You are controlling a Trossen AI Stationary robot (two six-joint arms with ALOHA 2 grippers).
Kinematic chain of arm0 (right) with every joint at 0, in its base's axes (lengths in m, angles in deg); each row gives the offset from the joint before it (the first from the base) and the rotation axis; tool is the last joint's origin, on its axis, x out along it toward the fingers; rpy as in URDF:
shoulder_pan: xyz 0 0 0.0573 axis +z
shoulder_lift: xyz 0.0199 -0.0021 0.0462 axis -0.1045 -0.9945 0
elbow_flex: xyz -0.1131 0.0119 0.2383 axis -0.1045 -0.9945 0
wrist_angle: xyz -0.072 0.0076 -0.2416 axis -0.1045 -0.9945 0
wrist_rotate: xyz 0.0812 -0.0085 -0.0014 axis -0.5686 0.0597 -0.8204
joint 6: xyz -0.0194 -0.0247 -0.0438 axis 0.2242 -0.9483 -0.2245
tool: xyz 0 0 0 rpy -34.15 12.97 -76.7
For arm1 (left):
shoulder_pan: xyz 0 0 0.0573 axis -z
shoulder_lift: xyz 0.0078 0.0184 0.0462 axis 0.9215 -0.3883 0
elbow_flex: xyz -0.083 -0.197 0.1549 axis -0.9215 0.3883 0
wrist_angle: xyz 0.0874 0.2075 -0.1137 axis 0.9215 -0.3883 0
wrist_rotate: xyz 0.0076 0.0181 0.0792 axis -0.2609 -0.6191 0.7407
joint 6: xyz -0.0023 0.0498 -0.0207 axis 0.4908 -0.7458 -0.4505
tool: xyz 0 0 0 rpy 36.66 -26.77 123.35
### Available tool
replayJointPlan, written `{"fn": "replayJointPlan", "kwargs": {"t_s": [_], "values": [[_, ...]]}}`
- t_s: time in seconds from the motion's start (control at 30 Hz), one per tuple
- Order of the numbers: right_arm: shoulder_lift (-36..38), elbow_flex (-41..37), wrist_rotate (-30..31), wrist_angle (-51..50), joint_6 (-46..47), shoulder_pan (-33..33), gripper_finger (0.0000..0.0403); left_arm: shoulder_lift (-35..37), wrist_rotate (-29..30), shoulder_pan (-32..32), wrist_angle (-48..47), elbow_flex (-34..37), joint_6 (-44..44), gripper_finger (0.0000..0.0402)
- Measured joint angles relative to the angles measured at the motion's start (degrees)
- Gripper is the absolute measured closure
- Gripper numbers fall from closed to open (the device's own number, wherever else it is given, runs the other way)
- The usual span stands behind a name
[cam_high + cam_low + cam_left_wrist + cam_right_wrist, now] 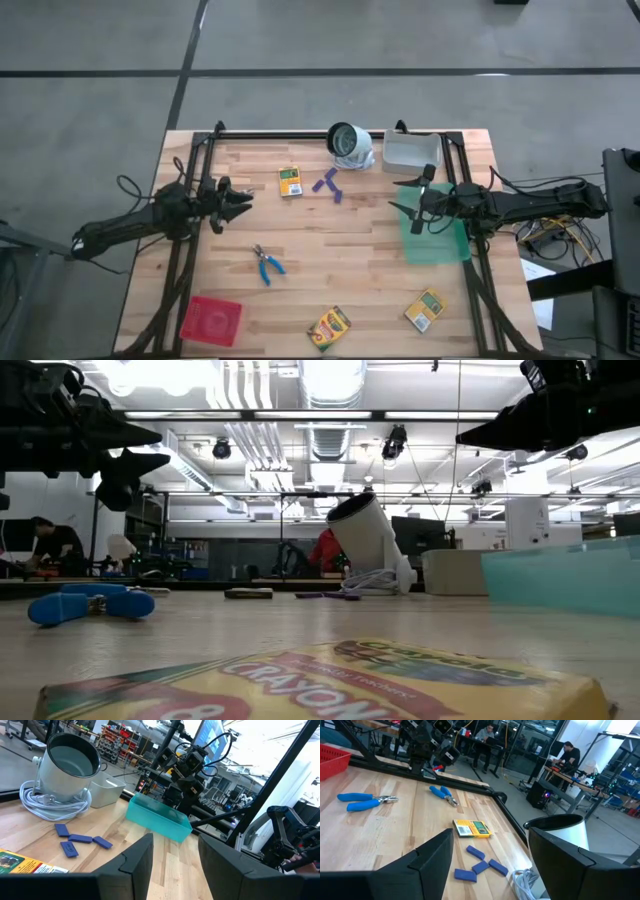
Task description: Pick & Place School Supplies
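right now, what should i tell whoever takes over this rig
Left gripper: open, empty, above the table's left side.
Right gripper: open, empty, over the green bin.
Crayon boxes: one far centre, one at the near edge, one near right. Purple pieces lie beside the far box. Blue pliers sit mid-table.
Red tray near left and white bin far right.
Done: nothing picked or placed that shows.
Left: all supplies remain on the bare wood.
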Motion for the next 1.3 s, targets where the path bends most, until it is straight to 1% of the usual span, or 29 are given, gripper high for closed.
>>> {"fn": "replayJointPlan", "kwargs": {"t_s": [0.33, 0.63, 0.7, 0.87, 1.03, 1.3], "values": [[0.0, 0.0, 0.0, 0.0, -0.1, 0.0, 0.0154, 0.0, 0.0, 0.0, 0.0, 0.0, 0.0, 0.0239], [0.0, 0.0, 0.0, -0.2, -5.2, 0.0, 0.0147, 0.0, 0.0, 0.0, 0.0, 0.0, 0.0, 0.0239], [0.0, 0.0, 0.0, -0.4, -3.2, 0.0, 0.0149, 0.0, 0.0, 0.0, 0.0, 0.0, 0.0, 0.0239], [-0.6, 0.0, 0.0, -0.4, 5.4, 0.0, 0.0154, 0.0, 0.0, 0.0, 0.0, 0.0, 0.0, 0.0239], [-0.8, 0.0, 0.0, -0.4, 13.6, 0.0, 0.015, 0.0, 0.0, 0.0, 0.0, 0.0, 0.0, 0.0239], [-0.8, 0.0, 0.0, -0.4, 14.6, 0.0, 0.0145, 0.0, 0.0, 0.0, 0.0, 0.0, 0.0, 0.0239]]}}
